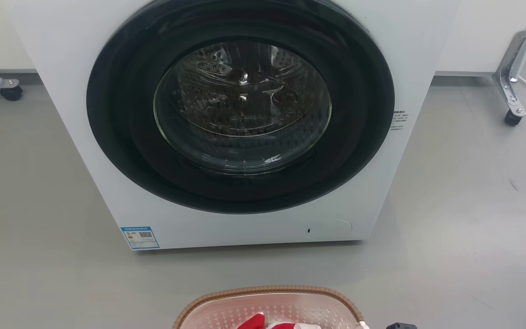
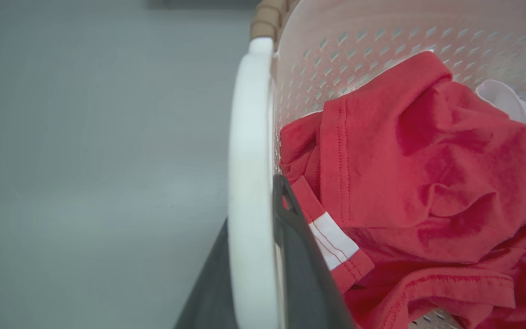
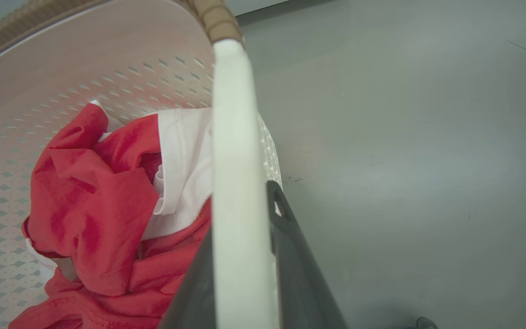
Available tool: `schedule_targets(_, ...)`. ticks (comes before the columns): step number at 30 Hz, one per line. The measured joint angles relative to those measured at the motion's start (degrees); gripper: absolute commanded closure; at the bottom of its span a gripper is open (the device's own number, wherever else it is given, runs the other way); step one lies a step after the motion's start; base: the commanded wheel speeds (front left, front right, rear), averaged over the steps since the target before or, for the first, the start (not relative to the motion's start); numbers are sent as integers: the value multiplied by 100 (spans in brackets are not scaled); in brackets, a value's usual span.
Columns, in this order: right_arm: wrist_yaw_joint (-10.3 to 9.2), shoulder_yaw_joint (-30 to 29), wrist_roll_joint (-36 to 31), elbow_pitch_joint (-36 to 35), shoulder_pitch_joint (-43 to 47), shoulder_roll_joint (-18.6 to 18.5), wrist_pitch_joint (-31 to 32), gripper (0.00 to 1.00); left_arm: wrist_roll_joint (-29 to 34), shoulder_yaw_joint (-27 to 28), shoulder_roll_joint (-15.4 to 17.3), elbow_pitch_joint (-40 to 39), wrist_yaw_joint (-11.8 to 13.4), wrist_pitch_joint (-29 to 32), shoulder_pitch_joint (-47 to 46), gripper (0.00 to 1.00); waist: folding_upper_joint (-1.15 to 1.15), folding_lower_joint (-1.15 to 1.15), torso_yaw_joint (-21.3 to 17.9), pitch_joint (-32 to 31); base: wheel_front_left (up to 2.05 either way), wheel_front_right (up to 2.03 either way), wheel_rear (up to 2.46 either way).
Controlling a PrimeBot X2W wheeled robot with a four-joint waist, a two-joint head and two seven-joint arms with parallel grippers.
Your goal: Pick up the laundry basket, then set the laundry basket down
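Basket [image 1: 267, 289] lies at the bottom edge of my head view, centred before the washer [image 1: 62, 114] with a strip of grey floor [image 1: 473, 205] between them; I cannot tell whether it rests on the floor or hangs just above it. From the head I get its brown rim and a scrap of laundry, plus the washer's round dark door [image 1: 240, 105], which is closed.

The wrist views give me the grip itself. On the left wrist, my left fingers [image 2: 299, 256] are closed onto the basket's white loop handle [image 2: 249, 114], one dark finger against each face, the inner one just beside a red garment [image 2: 427, 160]. On the right wrist, my right fingers [image 3: 295, 265] pinch the opposite handle [image 3: 233, 114] the same way, with white cloth [image 3: 185, 160] lying against the handle's inner side.

A blue sticker [image 1: 139, 237] with a QR code sits at the washer's lower left corner, and a small printed label [image 1: 400, 121] sits right of the door. Both are too small for me to read.
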Motion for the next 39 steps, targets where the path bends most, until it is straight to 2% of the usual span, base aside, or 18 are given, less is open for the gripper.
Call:
schedule_targets(20,1,212,241,69,-225,-2,-144,100,-58,-75,4,0,48,-49,-80,100,0,0,-11,221,0,0,0)
schedule_targets(39,1,225,131,243,-1725,-32,-511,100,-59,76,37,-208,149,-307,-1346,100,1,1,28,1397,0,0,0)
